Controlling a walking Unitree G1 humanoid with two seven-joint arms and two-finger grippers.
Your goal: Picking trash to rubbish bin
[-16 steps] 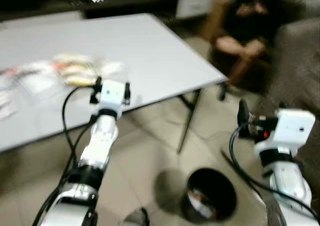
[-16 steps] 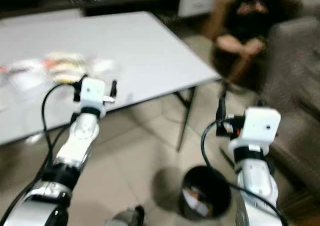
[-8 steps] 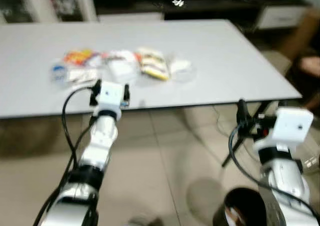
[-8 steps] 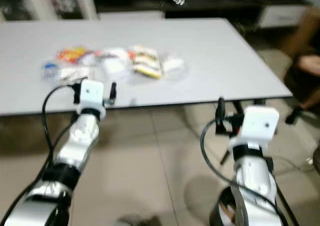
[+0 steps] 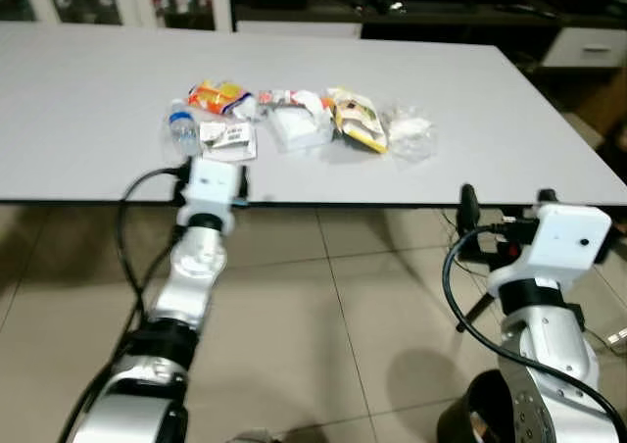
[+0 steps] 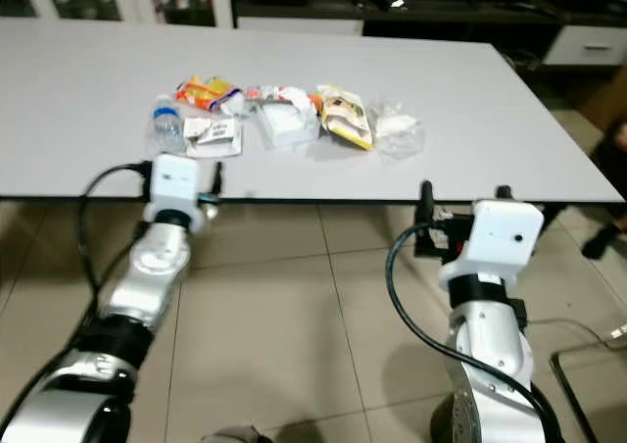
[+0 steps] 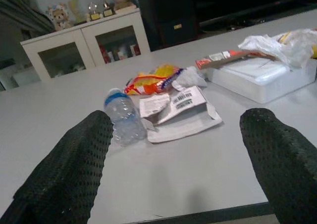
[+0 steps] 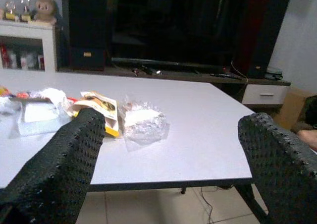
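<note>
Left gripper [image 7: 173, 159] spread wide, empty, level with the near edge of the white rectangular table [image 5: 509, 120], aimed at the clear plastic bottle with a blue cap [image 7: 122, 117] and the flat white printed wrapper [image 7: 181, 112]. Right gripper [image 8: 168, 159] likewise wide and empty, facing the crumpled clear plastic bag [image 8: 143, 122]. Swung round over the last second from the table's corner and seated person to square on the litter row. Black round rubbish bin [image 5: 470, 421] now down beside the right arm. Judged: approach still under way, grasp next.

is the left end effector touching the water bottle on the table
Apart. In the left wrist view the bottle lies on the table beyond the open left end effector, with bare tabletop between them.
</note>
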